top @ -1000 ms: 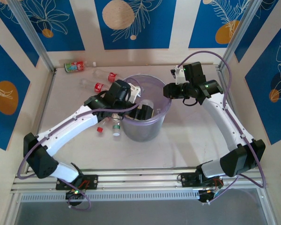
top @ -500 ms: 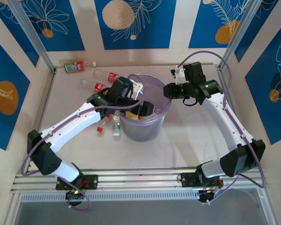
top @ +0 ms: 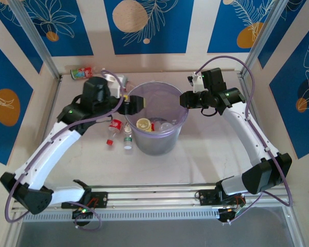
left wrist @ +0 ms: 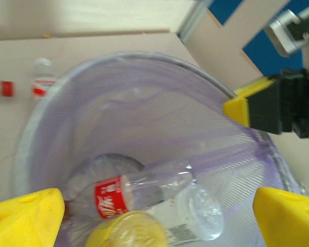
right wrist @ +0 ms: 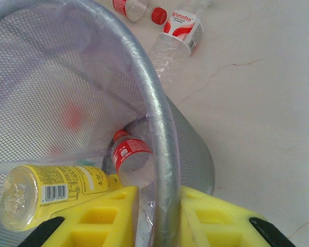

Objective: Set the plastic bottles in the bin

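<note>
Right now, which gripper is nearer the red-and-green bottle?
Left. The left gripper is over the bin rim nearest that bottle; the right gripper grips the opposite rim.

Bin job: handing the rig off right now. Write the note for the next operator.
Left tool: open, empty, above the bin at its left rim.
Right tool: shut on the bin rim.
Done: a yellow-label bottle and a red-label bottle lie inside the bin.
To do: a second red-label bottle and the green-cap bottle on the table left of the bin, and the red-and-green bottle in the far left corner. More may be hidden under the left arm.
</note>
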Robot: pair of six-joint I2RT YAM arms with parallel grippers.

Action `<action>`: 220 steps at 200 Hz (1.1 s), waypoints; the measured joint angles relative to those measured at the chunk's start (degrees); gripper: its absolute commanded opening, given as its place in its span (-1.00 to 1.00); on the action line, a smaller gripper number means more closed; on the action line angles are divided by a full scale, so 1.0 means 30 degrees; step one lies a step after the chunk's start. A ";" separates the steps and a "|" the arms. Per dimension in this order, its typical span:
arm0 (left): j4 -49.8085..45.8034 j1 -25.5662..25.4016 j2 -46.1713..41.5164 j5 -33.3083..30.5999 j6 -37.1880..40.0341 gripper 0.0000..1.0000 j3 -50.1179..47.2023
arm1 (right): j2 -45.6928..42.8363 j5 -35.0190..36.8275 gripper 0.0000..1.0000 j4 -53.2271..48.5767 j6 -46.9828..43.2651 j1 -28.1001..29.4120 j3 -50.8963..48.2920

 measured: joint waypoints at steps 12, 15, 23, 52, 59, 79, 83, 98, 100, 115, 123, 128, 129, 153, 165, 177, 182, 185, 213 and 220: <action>-0.0095 0.0998 -0.0699 -0.0102 -0.0015 0.84 -0.0641 | 0.0000 0.0000 -0.52 0.0000 0.0000 0.0000 0.0000; -0.0124 0.1209 -0.0838 -0.0102 -0.0007 0.83 -0.0794 | 0.0000 0.0000 -0.52 0.0000 0.0000 0.0000 0.0000; -0.0248 0.1800 -0.1158 -0.0117 0.0000 0.82 -0.1231 | 0.0000 0.0000 -0.52 0.0000 0.0000 0.0000 0.0000; -0.0379 0.3891 -0.1785 0.0073 -0.0007 0.79 -0.3315 | 0.0000 0.0007 -0.52 -0.0051 -0.0007 0.0000 0.0044; -0.0357 0.4444 -0.1778 0.0138 -0.0015 0.79 -0.3949 | 0.0000 0.0007 -0.52 -0.0080 0.0000 0.0000 0.0058; -0.0299 0.5457 -0.1370 0.0197 -0.0015 0.77 -0.5668 | 0.0000 0.0007 -0.52 -0.0146 -0.0007 0.0000 0.0087; -0.0291 0.5588 -0.1195 0.0189 -0.0007 0.77 -0.5974 | 0.0000 0.0007 -0.52 -0.0146 0.0000 0.0000 0.0087; -0.0204 0.5799 -0.0197 -0.0080 0.0015 0.75 -0.6819 | 0.0000 0.0007 -0.52 -0.0168 -0.0007 0.0000 0.0095; -0.0211 0.5807 -0.0095 -0.0124 0.0036 0.75 -0.6870 | 0.0000 0.0007 -0.52 -0.0175 -0.0007 0.0000 0.0095; -0.0131 0.5814 0.1158 -0.0539 0.0160 0.70 -0.7337 | 0.0000 0.0007 -0.52 -0.0233 -0.0007 0.0000 0.0102; -0.0029 0.5821 0.1778 -0.0772 0.0211 0.69 -0.7526 | 0.0007 0.0007 -0.52 -0.0270 -0.0007 0.0000 0.0102; 0.0029 0.5821 0.2135 -0.0918 0.0226 0.68 -0.7621 | 0.0015 0.0007 -0.52 -0.0291 -0.0007 0.0000 0.0102; 0.0036 0.5821 0.2186 -0.0933 0.0233 0.68 -0.7628 | 0.0015 0.0007 -0.52 -0.0291 -0.0007 0.0000 0.0102; 0.0510 0.5821 0.3759 -0.1333 0.0423 0.68 -0.8021 | 0.0138 0.0000 -0.52 -0.0291 0.0000 0.0000 0.0131; 0.0896 0.5821 0.4488 -0.1443 0.0525 0.68 -0.8080 | 0.0226 0.0000 -0.52 -0.0299 -0.0007 0.0000 0.0189; 0.1268 0.5821 0.5136 -0.1647 0.0648 0.67 -0.8087 | 0.0248 0.0007 -0.52 -0.0299 0.0000 0.0000 0.0211; 0.1421 0.5821 0.5472 -0.1727 0.0678 0.66 -0.8087 | 0.0248 0.0007 -0.52 -0.0313 -0.0007 0.0000 0.0211; 0.1508 0.5821 0.5654 -0.1770 0.0707 0.66 -0.8087 | 0.0248 0.0007 -0.52 -0.0313 0.0000 0.0000 0.0211; 0.2047 0.5821 0.7184 -0.2098 0.0787 0.60 -0.8065 | 0.0248 0.0007 -0.52 -0.0342 -0.0007 0.0000 0.0219; 0.2164 0.5821 0.7512 -0.2149 0.0823 0.59 -0.8065 | 0.0248 0.0007 -0.52 -0.0350 -0.0007 0.0000 0.0219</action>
